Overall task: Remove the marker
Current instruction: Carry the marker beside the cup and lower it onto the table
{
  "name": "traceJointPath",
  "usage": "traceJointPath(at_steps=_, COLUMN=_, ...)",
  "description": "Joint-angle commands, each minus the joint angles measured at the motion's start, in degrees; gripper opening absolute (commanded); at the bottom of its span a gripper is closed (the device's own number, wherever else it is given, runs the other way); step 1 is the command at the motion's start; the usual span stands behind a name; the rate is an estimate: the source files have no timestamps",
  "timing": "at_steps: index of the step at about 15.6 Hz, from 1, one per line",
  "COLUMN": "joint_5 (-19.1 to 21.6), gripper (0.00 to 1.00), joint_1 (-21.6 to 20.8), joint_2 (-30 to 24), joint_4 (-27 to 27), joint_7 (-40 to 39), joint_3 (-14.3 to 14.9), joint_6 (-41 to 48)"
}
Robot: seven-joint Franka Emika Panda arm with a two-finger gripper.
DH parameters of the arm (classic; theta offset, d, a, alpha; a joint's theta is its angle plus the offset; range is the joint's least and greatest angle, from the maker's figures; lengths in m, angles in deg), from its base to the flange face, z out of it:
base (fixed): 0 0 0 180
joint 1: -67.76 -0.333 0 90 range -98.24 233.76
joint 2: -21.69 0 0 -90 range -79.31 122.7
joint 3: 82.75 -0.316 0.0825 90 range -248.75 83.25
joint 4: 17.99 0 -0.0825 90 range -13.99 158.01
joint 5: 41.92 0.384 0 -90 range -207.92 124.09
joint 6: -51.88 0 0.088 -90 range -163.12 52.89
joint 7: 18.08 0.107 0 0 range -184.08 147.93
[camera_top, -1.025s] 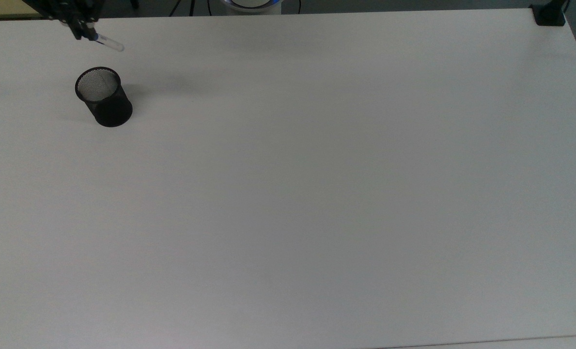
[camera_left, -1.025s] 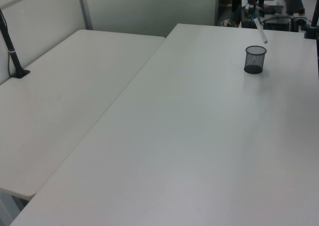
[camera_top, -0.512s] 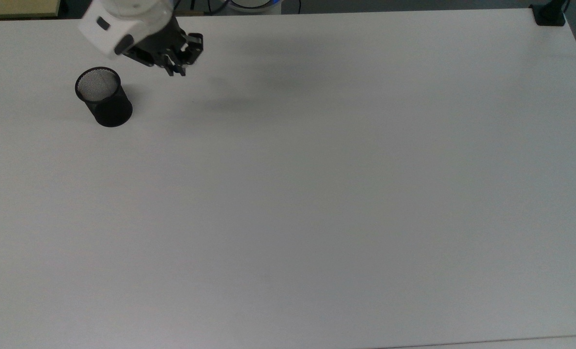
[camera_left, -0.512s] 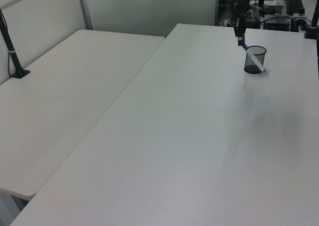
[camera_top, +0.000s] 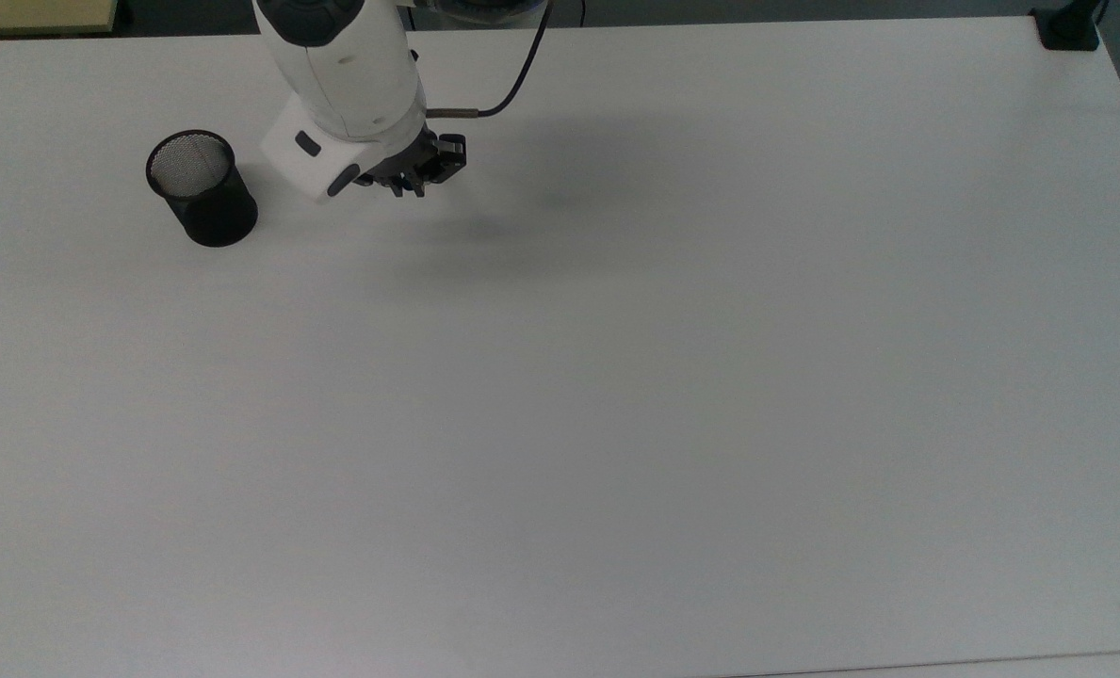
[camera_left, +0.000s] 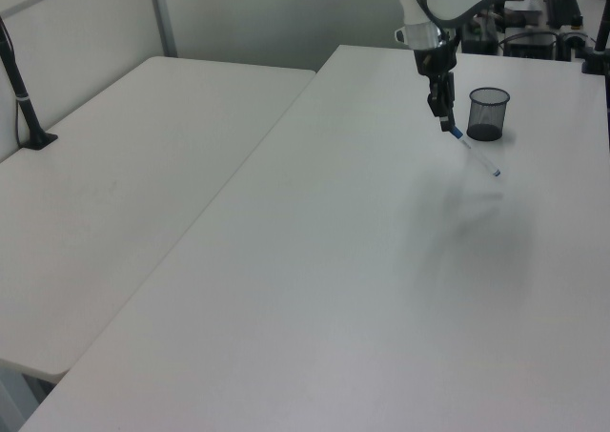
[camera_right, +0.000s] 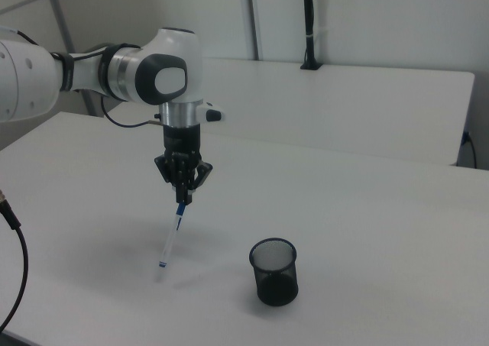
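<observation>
The fingers [camera_right: 183, 194] are closed on the blue-capped upper end of the marker [camera_right: 170, 240], pinching it just below the black fingertips. The marker hangs downward at a slant from that grip, its white barrel running to a small blue tail end that looks to be just above the worktop [camera_right: 367, 231], or possibly grazing it; which, I cannot tell. In the left view the fingers [camera_left: 443, 119] carry the marker [camera_left: 475, 153] so that it slopes toward the left view's right, passing in front of the mesh cup [camera_left: 487, 113] without touching it. In the top view the fingers [camera_top: 415, 185] sit under the white wrist, well to the top view's right of the mesh cup [camera_top: 202, 188], whose mouth shows bare mesh with nothing standing in it.

Judging by this, the marker is already out of the cup and clear of its rim, so the step in hand is the carry and set-down. The next move likely calls for lowering the tail onto bare worktop beside the cup, letting the barrel lie flat, then releasing gently so it does not roll away.

No brand, label or writing can be read; any print on the barrel is too faint to make out.
</observation>
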Motion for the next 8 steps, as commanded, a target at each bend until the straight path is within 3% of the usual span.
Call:
traceJointPath(at_steps=1, joint_5=-1.2, gripper=0.02, joint_1=-0.4, joint_2=-0.1, joint_4=2.5, joint_7=2.9, joint_3=-0.8, joint_6=-3.6)
traceJointPath(at_steps=8, joint_5=-1.9, gripper=0.35, joint_1=-0.4, joint_2=0.5, joint_4=3.0, joint_7=4.2, joint_3=-1.8, joint_6=-4.9)
